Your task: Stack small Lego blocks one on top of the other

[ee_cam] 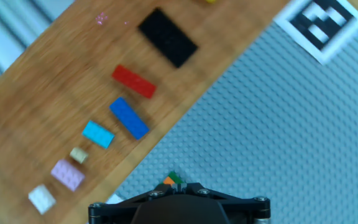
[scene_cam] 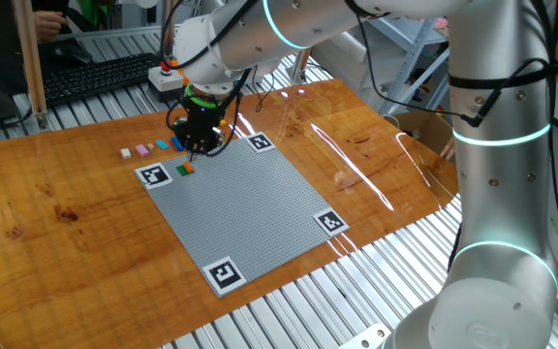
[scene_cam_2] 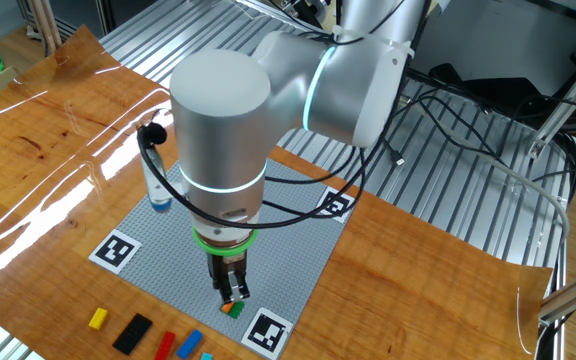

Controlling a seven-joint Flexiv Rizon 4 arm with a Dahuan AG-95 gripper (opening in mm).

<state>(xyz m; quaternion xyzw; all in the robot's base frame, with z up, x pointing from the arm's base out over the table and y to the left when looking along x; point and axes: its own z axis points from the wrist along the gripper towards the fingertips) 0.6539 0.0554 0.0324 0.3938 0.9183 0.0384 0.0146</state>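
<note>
the small lego blocks lie in two places about the grey baseplate [scene_cam: 245,204]: a loose row on the wood just off its edge, and a little orange and green pair [scene_cam_2: 233,308] sitting on the plate itself, close to that same edge.

the wooden table [scene_cam: 56,204] is glossy, with streaks of glare, and it rests on a ribbed metal bench [scene_cam: 298,301] that shows at the near side. beyond the far side of the table from the baseplate stand a black keyboard [scene_cam: 100,76] and a red push button [scene_cam: 170,66]. the baseplate lies turned as a diamond, with a black-and-white marker [scene_cam: 225,273] at each corner. most of its studded face is bare; the wood on the left of it in the one fixed view is also bare.

the silver arm [scene_cam_2: 223,130] reaches over the plate and points straight down near the edge that faces the row. in the other fixed view a clear bottle with a blue base [scene_cam_2: 158,190] shows beside the arm.

the gripper [scene_cam_2: 232,290] is clenched, fingers together, its tips right at the orange and green pair; whether it grasps them i cannot tell.

in the hand view the row runs along the plate's edge on the wood: black block [ee_cam: 168,37], red block [ee_cam: 133,82], blue block [ee_cam: 129,118], light blue block [ee_cam: 98,134], a tiny tan block [ee_cam: 78,155], lilac block [ee_cam: 67,174], white block [ee_cam: 42,198]. a yellow block [scene_cam_2: 98,318] lies past the black one.
</note>
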